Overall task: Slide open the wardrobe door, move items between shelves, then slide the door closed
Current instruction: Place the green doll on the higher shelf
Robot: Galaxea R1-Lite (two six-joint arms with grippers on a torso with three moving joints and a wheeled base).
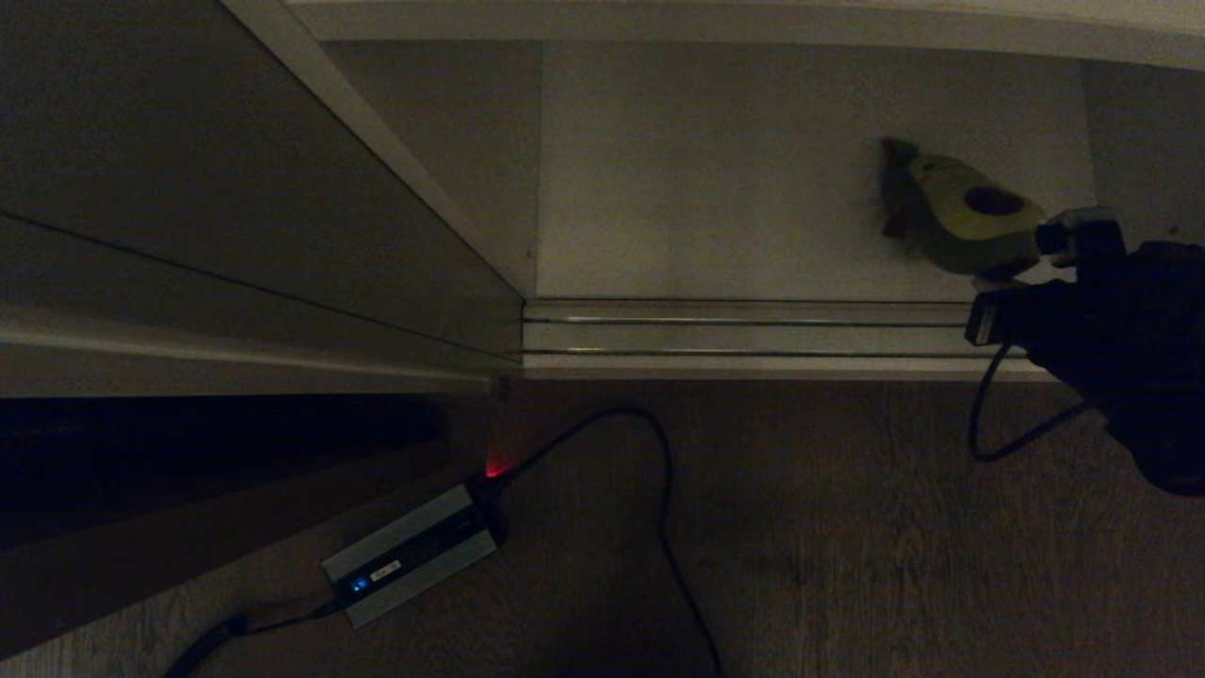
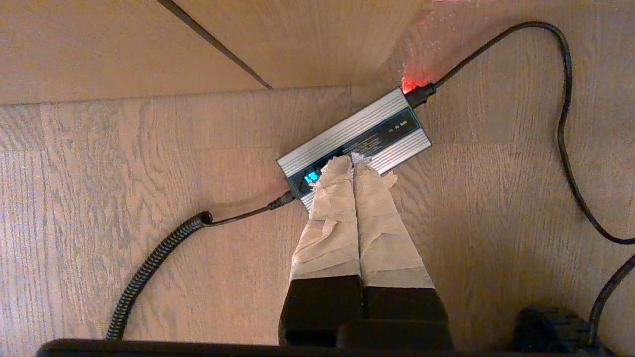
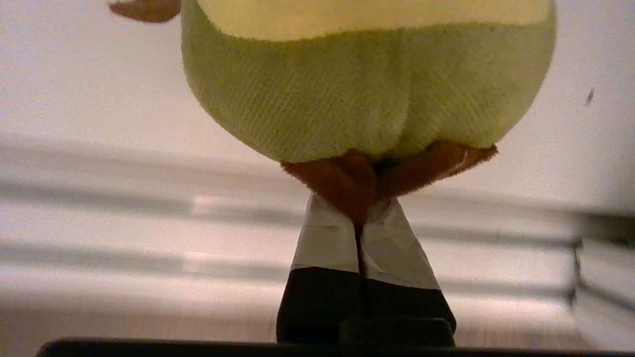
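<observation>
The sliding wardrobe door (image 1: 188, 188) stands slid to the left, baring an off-white shelf (image 1: 706, 188) low in the wardrobe. Over that shelf's right part is a green avocado plush (image 1: 970, 221) with a brown pit. My right gripper (image 1: 1005, 278) reaches in from the right and is shut on one of its brown legs. In the right wrist view the avocado (image 3: 367, 89) fills the far side and the right gripper (image 3: 359, 210) pinches the leg (image 3: 342, 181). Whether the toy touches the shelf I cannot tell. My left gripper (image 2: 352, 164) hangs shut and empty above the floor.
A ribbed metal floor track (image 1: 744, 334) runs along the wardrobe's front edge. On the wooden floor lies a grey box (image 1: 409, 556) with a blue light and a black cable (image 1: 659, 508). The same box (image 2: 354, 136) shows behind the left fingertips in the left wrist view.
</observation>
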